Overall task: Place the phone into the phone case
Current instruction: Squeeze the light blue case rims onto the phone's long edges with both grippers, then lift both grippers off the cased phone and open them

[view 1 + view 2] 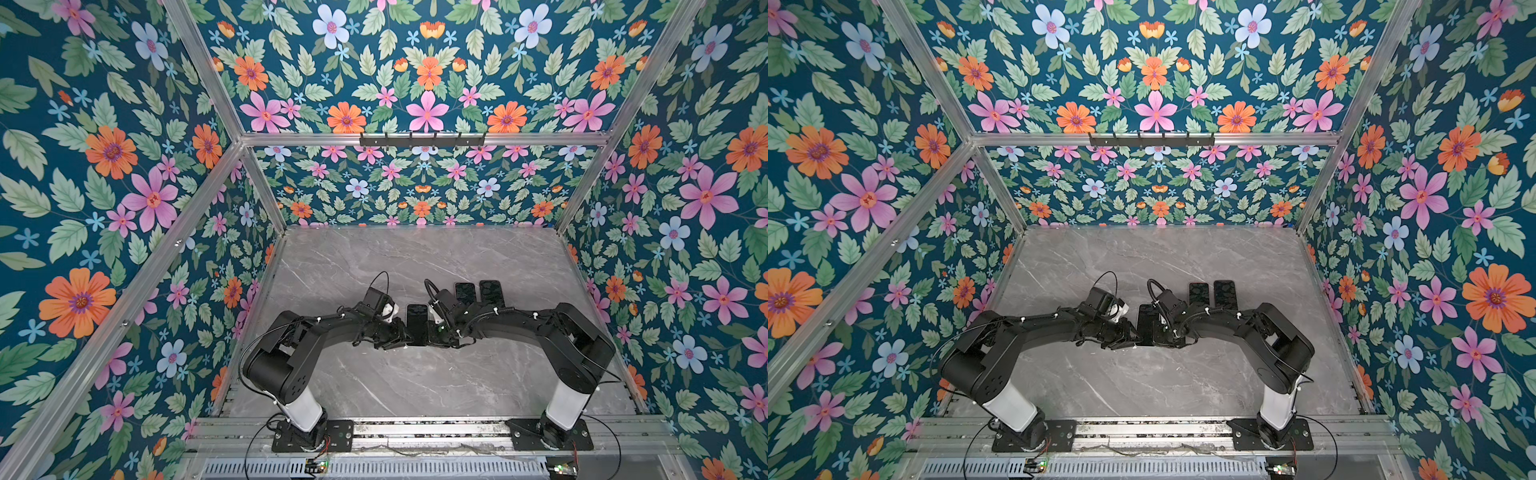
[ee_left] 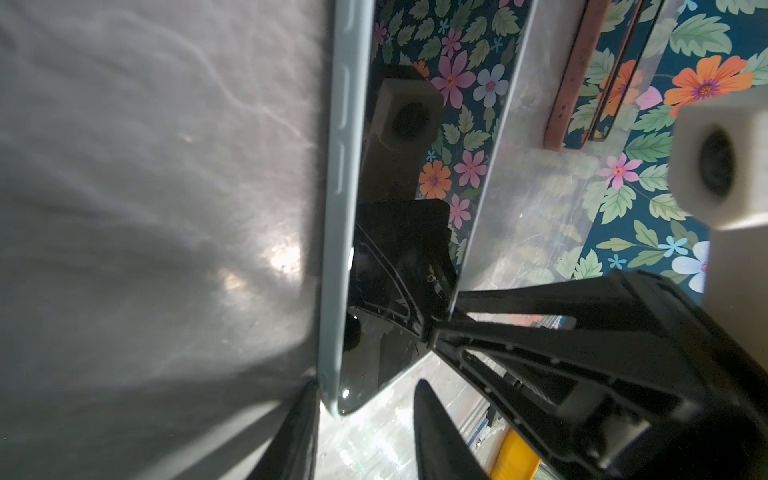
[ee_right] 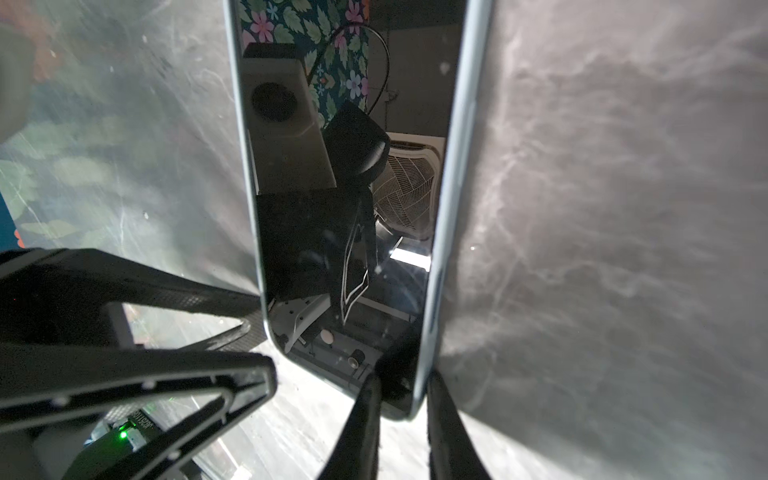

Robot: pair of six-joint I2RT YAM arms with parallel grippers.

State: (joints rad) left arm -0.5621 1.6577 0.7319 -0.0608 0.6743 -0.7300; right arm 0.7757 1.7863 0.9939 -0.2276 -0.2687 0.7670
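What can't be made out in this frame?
- Phone: whether its pale blue edge is a case or its own frame; the back is hidden in every view.
- Two dark slabs behind the right arm: phones or cases; too small in both top views, and the arm covers their near ends.
- Left gripper: whether it touches the phone; one fingertip is right by the phone's edge in its wrist view.
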